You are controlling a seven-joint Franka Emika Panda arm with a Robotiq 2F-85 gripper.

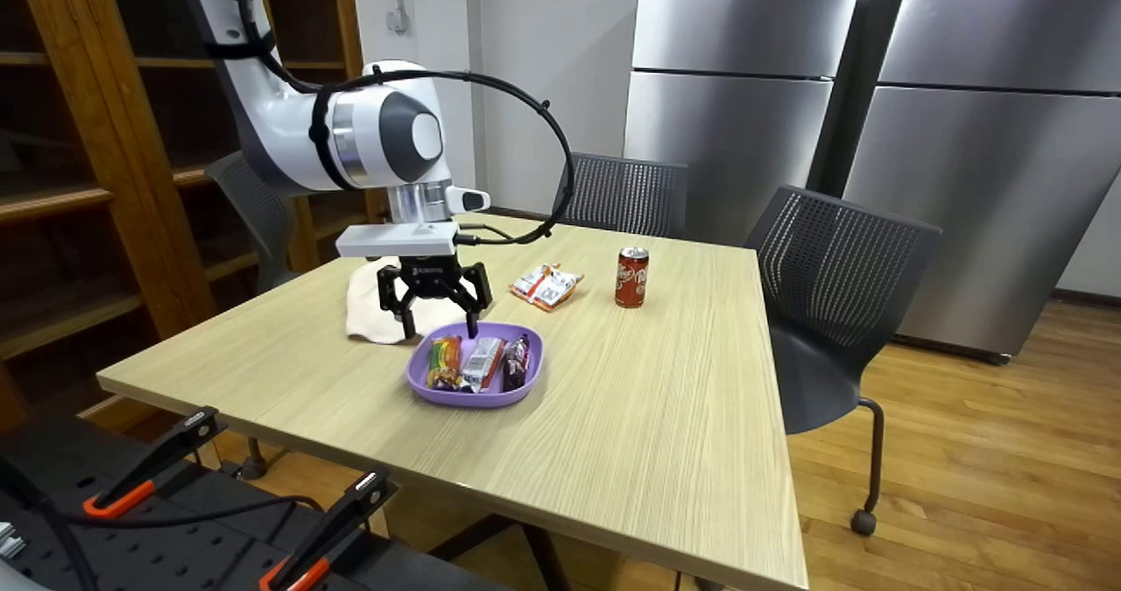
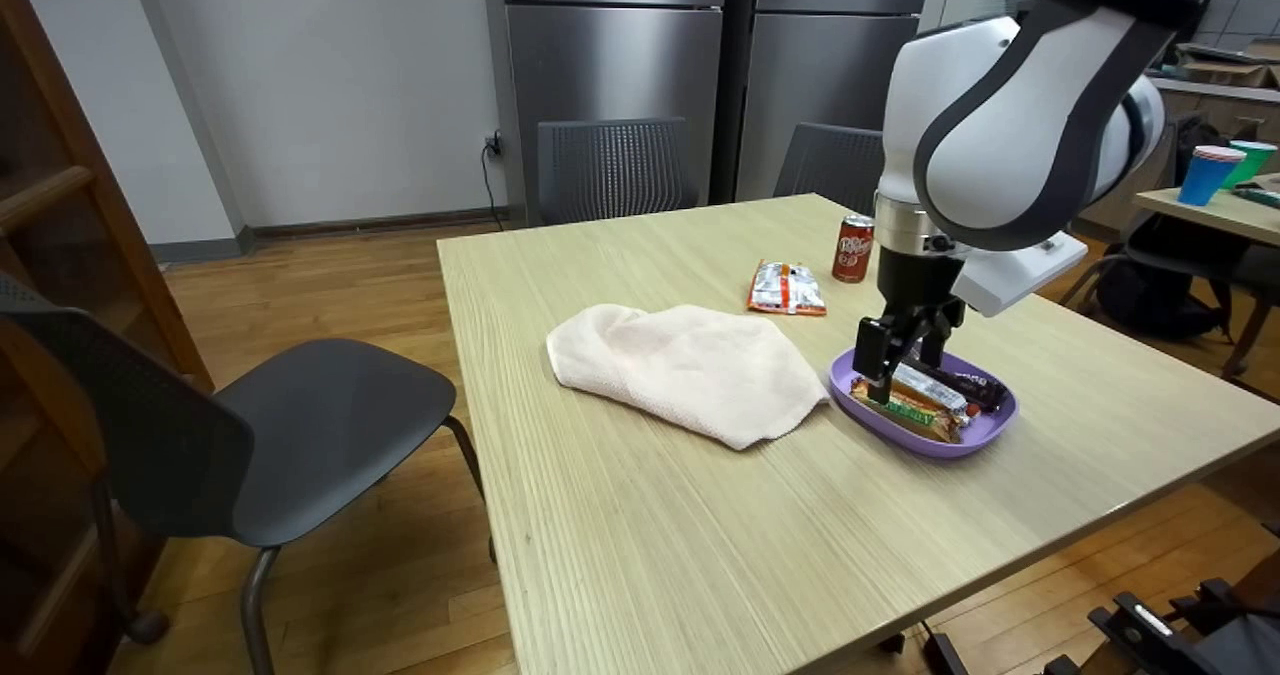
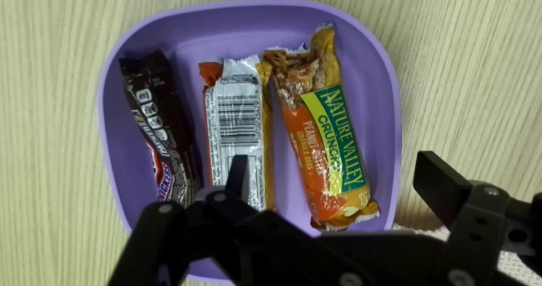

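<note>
My gripper [image 1: 440, 328] is open and empty above a purple tray [image 1: 477, 401]. In the wrist view the gripper [image 3: 333, 167] spans a Nature Valley granola bar [image 3: 330, 146]. One finger lies over a white-backed bar with a barcode [image 3: 239, 120]; the other is outside the tray's rim. A dark Snickers bar [image 3: 163, 116] lies at the tray's left in that view. All three bars lie in the tray, apart from the fingers as far as I can tell. A pale cloth [image 2: 680, 370] lies beside the tray, its edge also in the wrist view [image 3: 518, 262].
A silver and orange snack bag [image 1: 546, 287] and a red Dr Pepper can [image 1: 631, 277] stand farther back on the wooden table [image 1: 666, 416]. Dark chairs [image 1: 832, 311] surround it. Clamps [image 1: 328, 530] sit at the table's near edge. A wooden cabinet [image 1: 131, 179] is behind the arm.
</note>
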